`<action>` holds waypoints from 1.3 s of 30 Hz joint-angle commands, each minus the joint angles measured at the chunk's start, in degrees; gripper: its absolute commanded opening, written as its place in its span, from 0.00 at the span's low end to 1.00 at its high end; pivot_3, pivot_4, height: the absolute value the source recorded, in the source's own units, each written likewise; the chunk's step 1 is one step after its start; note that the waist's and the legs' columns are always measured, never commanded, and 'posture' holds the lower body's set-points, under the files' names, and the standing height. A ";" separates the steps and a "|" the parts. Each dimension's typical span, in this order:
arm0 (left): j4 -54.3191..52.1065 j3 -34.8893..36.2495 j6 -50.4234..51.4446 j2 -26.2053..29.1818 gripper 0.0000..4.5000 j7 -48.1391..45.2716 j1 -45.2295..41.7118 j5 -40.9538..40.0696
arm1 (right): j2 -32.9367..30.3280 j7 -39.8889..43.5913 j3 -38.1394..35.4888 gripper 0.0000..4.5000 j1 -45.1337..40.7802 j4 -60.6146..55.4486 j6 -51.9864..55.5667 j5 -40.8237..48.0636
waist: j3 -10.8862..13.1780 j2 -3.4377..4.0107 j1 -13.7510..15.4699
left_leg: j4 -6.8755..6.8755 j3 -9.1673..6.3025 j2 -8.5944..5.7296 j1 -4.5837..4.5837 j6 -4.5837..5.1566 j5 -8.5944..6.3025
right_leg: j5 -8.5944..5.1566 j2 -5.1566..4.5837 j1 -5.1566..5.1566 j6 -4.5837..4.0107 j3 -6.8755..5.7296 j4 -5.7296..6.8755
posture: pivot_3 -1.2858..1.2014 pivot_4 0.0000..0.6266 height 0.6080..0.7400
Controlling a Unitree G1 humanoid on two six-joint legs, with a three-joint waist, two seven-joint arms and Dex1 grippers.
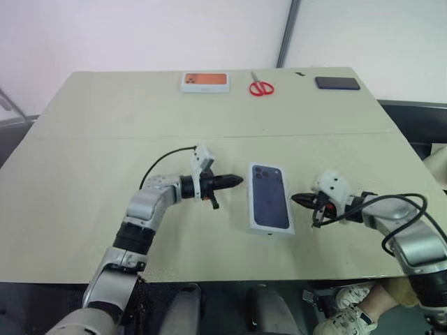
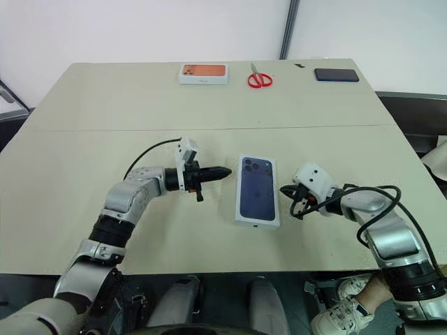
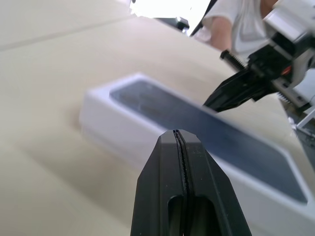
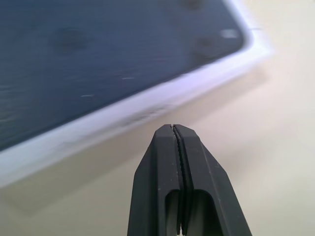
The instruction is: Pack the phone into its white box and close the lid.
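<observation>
- Lying flat at centre of the beige tabletop (image 1: 84,230): the lid (image 1: 269,198), white shell w/ dark blue phone picture facing up, squared over whatever sits beneath (box and phone themselves can't be made out).
- Left tool (image 1: 237,181) hangs just beside the lid's left long edge, pointing at it, fingers pressed together, gripping nothing.
- Right tool (image 1: 296,199) sits just off the lid's right edge, tip aimed at it, likewise clenched and empty; apart from the lid, per right wrist view.
- Far edge of tabletop, well apart from the lid: white box w/ orange picture (image 1: 205,82), red scissors (image 1: 261,87), flat black slab (image 1: 337,83).
- A person's shoes (image 1: 342,317) show below the tabletop, at right.
</observation>
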 commanded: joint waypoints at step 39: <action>17.56 -8.26 -11.95 -3.05 0.00 3.32 -6.52 13.77 | 7.18 -5.21 10.06 0.01 -8.13 7.54 -8.92 -9.91 | -0.11 -0.03 -0.13 | 0.12 -0.01 -0.05 0.13 0.04 -0.03 | 0.00 0.02 0.19 0.02 -0.03 0.04 | 0.52 0.24 1.00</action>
